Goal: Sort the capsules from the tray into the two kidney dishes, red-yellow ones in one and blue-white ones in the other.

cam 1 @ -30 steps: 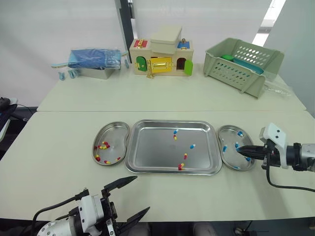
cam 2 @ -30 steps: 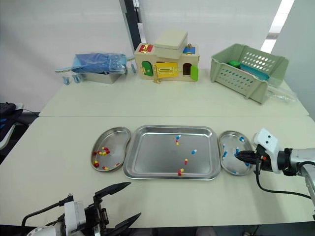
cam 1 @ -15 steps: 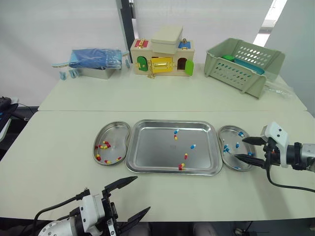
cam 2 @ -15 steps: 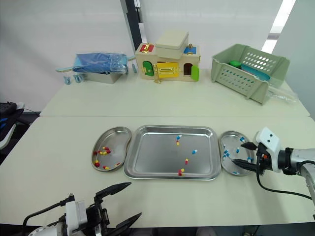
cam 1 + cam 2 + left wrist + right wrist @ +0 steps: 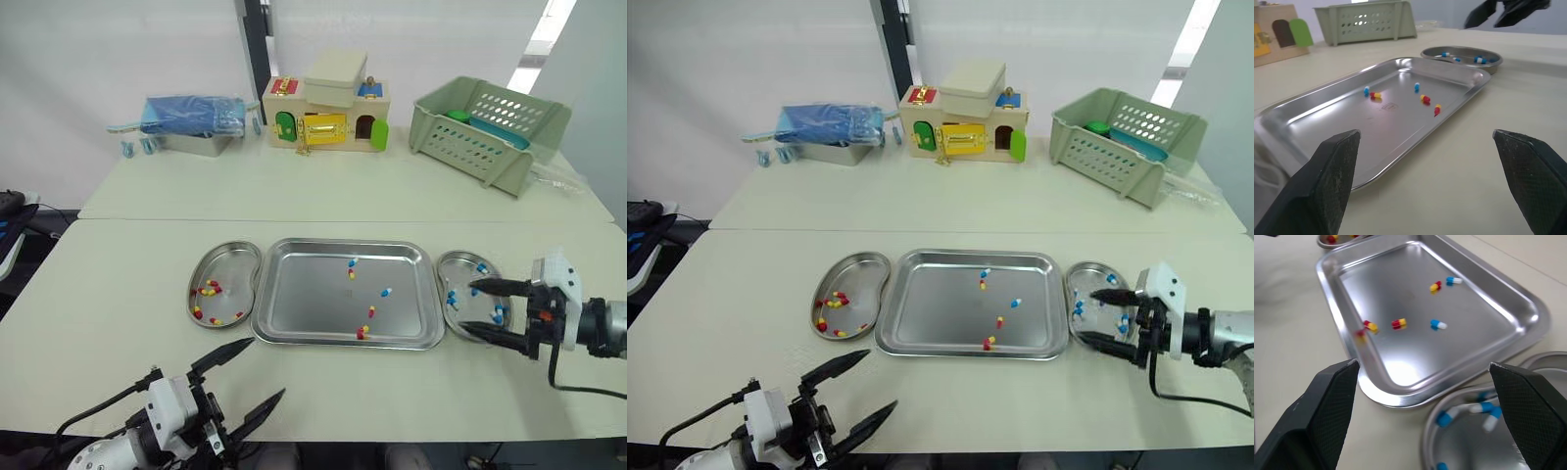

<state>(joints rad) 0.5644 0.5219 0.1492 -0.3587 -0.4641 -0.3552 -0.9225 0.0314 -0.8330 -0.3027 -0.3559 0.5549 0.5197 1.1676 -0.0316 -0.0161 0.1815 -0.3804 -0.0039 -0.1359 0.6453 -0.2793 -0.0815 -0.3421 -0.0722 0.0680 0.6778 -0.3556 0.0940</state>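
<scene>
A steel tray point(image 5: 304, 294) sits in the middle of a pale table point(image 5: 118, 294), with a kidney dish touching, or nearly touching, each short side. The left dish point(image 5: 233, 262) holds red-yellow capsules point(image 5: 208, 289). The right dish point(image 5: 457, 264) holds blue-white capsules point(image 5: 451, 297). Five capsules lie loose in the tray: two blue-white and three red-yellow.

My right gripper point(image 5: 472, 307) hovers low over the right dish, its jaws spread wide apart and holding nothing. My left gripper point(image 5: 265, 370) hangs near the table's front edge, short of the tray, with its jaws also wide apart and empty.

I judge the sorting to be well along, and the step in hand to be my right gripper drawing back after letting go over the right dish. The closest candidate for my right gripper is the blue-white capsule point(image 5: 384, 291) in the tray's right half. Reaching it means lifting over the dish rim and the tray's raised lip, then coming down on the capsule with the jaws narrowed.

A red-yellow capsule point(image 5: 370, 311) lies near that target, so the approach should be careful. Bare table lies in front of the tray and beyond it. The items at the far edge are well apart from my work.
</scene>
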